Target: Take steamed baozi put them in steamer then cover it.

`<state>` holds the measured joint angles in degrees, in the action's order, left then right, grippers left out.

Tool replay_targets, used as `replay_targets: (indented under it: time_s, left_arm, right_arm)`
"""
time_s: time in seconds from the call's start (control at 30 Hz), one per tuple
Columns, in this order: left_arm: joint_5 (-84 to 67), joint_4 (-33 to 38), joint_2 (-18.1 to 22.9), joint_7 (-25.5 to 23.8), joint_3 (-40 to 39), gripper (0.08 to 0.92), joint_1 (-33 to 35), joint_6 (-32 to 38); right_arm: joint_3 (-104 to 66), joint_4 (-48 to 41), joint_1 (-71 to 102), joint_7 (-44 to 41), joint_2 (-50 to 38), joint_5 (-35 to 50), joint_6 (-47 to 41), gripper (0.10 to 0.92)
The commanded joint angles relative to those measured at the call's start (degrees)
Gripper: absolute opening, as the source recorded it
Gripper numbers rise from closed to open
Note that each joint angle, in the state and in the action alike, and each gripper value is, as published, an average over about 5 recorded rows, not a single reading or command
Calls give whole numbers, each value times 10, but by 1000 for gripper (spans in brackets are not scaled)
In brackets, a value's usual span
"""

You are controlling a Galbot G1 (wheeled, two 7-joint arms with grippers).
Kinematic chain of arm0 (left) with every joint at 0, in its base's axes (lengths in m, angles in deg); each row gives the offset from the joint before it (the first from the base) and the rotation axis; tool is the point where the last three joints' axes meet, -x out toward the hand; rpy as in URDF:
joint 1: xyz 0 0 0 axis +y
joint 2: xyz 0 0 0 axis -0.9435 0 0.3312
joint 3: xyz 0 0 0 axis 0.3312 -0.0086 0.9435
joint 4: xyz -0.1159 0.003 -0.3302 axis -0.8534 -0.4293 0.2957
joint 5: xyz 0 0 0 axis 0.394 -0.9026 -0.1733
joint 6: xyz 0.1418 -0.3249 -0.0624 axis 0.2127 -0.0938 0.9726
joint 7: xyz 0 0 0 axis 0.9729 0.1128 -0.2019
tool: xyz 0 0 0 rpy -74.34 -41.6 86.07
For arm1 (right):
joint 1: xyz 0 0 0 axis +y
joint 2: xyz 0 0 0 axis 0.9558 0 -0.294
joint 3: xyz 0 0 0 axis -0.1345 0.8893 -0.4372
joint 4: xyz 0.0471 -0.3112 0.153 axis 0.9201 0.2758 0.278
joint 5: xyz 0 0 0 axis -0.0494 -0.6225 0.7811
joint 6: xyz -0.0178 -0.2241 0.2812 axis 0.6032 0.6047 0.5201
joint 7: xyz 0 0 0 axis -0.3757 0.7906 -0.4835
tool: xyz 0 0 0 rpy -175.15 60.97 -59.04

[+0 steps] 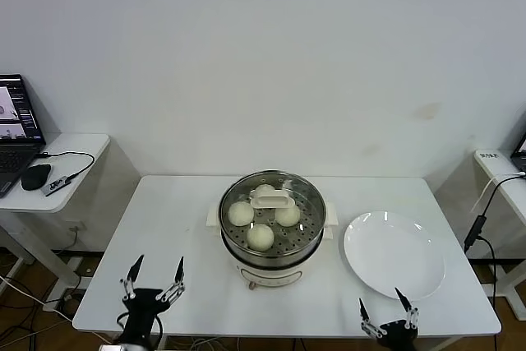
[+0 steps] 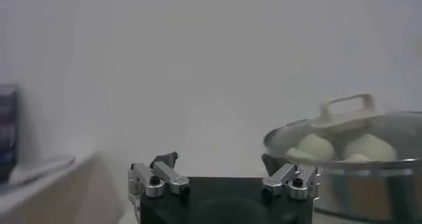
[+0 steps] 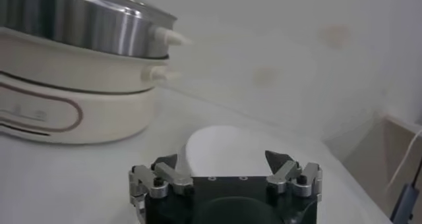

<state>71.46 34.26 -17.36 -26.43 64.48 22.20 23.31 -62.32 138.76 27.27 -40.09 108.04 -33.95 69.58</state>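
The steel steamer [image 1: 272, 248] stands mid-table with the clear glass cover [image 1: 306, 196] seated on it, cream handle on top. Through the glass I see several baozi [image 1: 260, 237] on the perforated tray. From the left wrist view the cover [image 2: 346, 113] and baozi [image 2: 315, 146] show at one side. The steamer [image 3: 79, 31] fills one side of the right wrist view. My left gripper [image 1: 154, 273] is open over the table's front left edge, holding nothing. My right gripper [image 1: 384, 307] is open at the front right edge, near the plate, also holding nothing.
An empty white plate [image 1: 394, 254] lies right of the steamer; it shows as the plate [image 3: 224, 149] just beyond my right fingers. A side desk with a laptop [image 1: 16, 125] and mouse stands far left. Another small table edge is at far right.
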Motion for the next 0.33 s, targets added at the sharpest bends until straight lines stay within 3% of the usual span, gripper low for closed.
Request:
replay_targets:
  time_s: [0.03,0.33]
  left_arm:
    - [-76,-25,12,5,18,823,54,28]
    - [-44,-38,9,-20,9,823,62,27]
  right_arm:
    - [22,40,49,-4,-30,46,-3,823]
    - [31,55,52,-9,-35,66,-24,823]
